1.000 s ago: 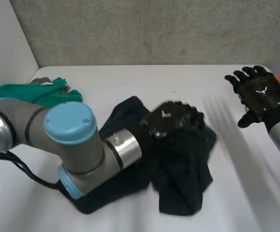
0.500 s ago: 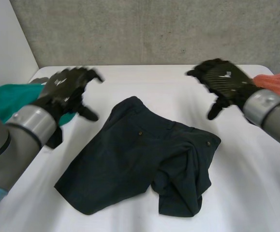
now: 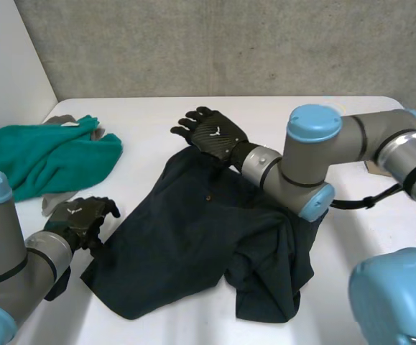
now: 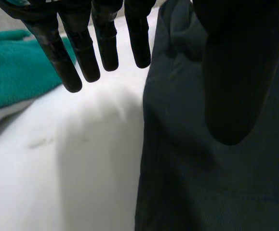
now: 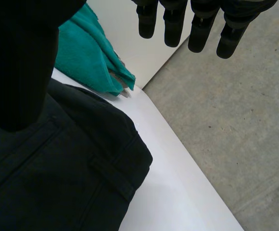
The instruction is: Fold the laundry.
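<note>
While the dark shorts (image 3: pixel 193 244) lie crumpled on the white table (image 3: pixel 279 115), the left hand (image 3: pixel 82 219) is at their left edge, fingers straight and empty, and the right hand (image 3: pixel 211 136) spreads open over their far corner, holding nothing

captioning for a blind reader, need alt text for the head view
A rumpled dark pair of trousers lies on the white table, the robot's right hand over its far corner and the left hand at its near left edge. A crumpled teal green cloth lies at the table's left side.
</note>
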Motion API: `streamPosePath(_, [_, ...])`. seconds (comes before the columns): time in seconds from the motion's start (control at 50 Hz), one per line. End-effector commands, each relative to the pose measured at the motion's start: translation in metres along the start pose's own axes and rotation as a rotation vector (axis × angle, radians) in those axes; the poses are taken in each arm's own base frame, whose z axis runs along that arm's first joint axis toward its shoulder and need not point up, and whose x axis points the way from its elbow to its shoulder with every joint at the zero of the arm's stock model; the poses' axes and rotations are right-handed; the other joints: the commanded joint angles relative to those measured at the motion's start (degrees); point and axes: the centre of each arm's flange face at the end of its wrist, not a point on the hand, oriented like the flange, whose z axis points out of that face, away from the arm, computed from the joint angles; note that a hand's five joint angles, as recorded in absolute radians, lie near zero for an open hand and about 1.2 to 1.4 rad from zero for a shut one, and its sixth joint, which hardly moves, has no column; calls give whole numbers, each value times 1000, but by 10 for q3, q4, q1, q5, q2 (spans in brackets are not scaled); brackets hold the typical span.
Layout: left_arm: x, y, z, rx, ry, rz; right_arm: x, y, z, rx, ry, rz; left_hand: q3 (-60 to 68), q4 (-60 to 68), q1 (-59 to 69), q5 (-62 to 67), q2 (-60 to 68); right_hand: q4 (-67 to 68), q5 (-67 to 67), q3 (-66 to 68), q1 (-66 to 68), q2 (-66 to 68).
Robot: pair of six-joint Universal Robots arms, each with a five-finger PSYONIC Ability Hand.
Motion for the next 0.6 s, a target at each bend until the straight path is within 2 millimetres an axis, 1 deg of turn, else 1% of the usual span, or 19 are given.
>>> streamPosePath(0.02, [1, 5, 2, -19, 2, -1, -6, 19, 10, 6, -1, -1, 60, 69, 56, 73, 62, 55, 50, 55, 61, 60])
streamPosePath(0.08, [1, 7, 3, -25, 2, 0, -10, 23, 11, 4, -9, 2, 75, 85, 71, 88, 77, 60, 55, 60, 66, 65])
streamPosePath(0.18, [0, 8, 6, -25, 2, 0, -17, 31, 11, -8, -27, 11, 140, 150, 137, 153, 143, 119, 114, 119, 125, 124])
streamPosePath(0.22, [0, 8, 8, -20, 2, 0, -20, 34, 11, -10, -36, 15, 209, 219, 206, 222, 212, 141, 136, 141, 147, 146])
streamPosePath(0.26, [0, 9, 10, -19, 2, 1, -25, 37, 11, -9, -55, 20, 241, 251, 238, 254, 244, 170, 164, 169, 176, 175])
streamPosePath(0.36, [1, 13, 14, -25, 1, 35, -33, 40, 13, -5, -77, 21, 292, 301, 288, 305, 294, 193, 188, 193, 199, 198])
streamPosePath(0.4, [0, 14, 16, -24, 0, 51, -33, 38, 14, 1, -77, 18, 340, 350, 337, 353, 343, 215, 210, 214, 221, 220])
streamPosePath(0.44, [-1, 13, 17, -18, -3, 56, -32, 36, 15, 10, -74, 12, 416, 426, 413, 429, 419, 299, 293, 298, 305, 304])
streamPosePath(0.46, [-1, 13, 18, -12, -5, 55, -33, 36, 15, 12, -77, 12, 484, 494, 481, 498, 487, 341, 335, 340, 347, 346])
streamPosePath(0.48, [-1, 12, 18, -6, -6, 57, -33, 37, 15, 13, -76, 11, 522, 532, 519, 535, 525, 401, 396, 401, 407, 406])
streamPosePath(0.5, [-1, 11, 19, 0, -6, 57, -34, 38, 15, 12, -77, 12, 557, 567, 554, 570, 560, 607, 601, 606, 613, 612])
streamPosePath(0.52, [-1, 11, 19, 2, -7, 57, -34, 38, 16, 14, -76, 10, 557, 567, 554, 571, 560, 661, 656, 661, 667, 666])
streamPosePath(0.56, [-2, 8, 20, 16, -10, 58, -33, 39, 17, 16, -58, 4, 557, 567, 554, 571, 560, 662, 657, 662, 668, 667])
streamPosePath(0.6, [-2, 4, 20, 27, -16, 58, -27, 33, 18, 31, -26, -12, 557, 567, 554, 571, 560, 662, 657, 662, 668, 667])
